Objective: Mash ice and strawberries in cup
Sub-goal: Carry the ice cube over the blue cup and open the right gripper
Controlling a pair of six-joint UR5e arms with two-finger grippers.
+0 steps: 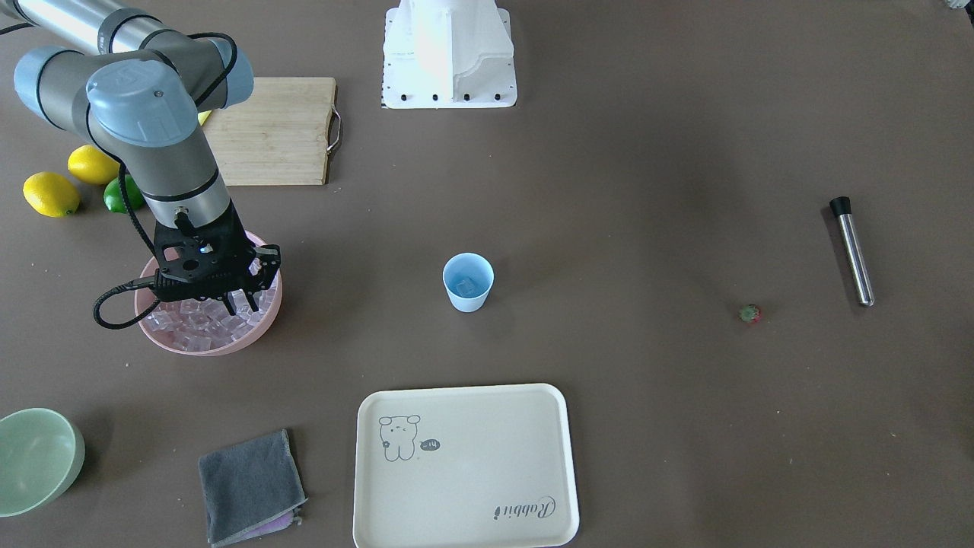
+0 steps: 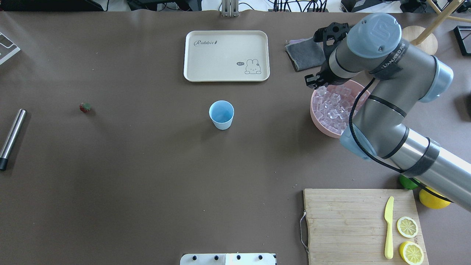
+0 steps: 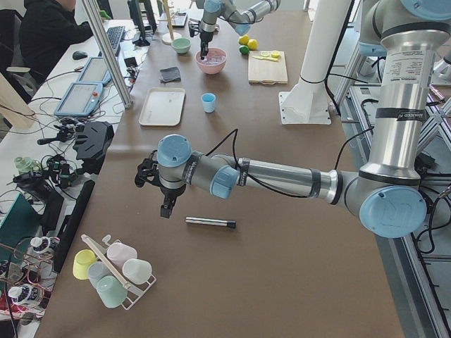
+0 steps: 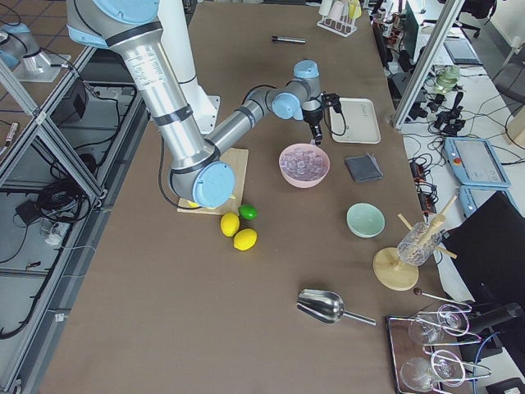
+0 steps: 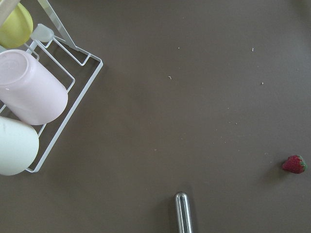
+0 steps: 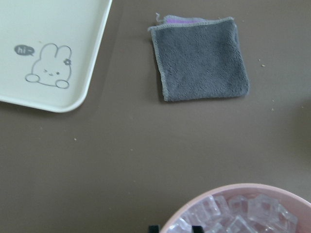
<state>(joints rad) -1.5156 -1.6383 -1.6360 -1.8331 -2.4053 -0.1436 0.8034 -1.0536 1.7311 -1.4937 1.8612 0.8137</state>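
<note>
While poised over the pink bowl [image 1: 251, 340], right gripper [image 1: 241, 304]: jaws nearly closed just above the ice [image 1: 199, 326].
Cup [image 2: 221, 115]: table's middle — strawberry [image 2: 85, 107] well apart, toward the left edge.
Left gripper [image 3: 165, 209]: jaws — cannot tell.

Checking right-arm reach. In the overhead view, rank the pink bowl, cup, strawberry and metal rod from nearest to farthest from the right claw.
1. Pink bowl: just below the right claw, on the robot's right.
2. Cup: table centre.
3. Strawberry: out on the left side.
4. Metal rod: far left edge.
</note>
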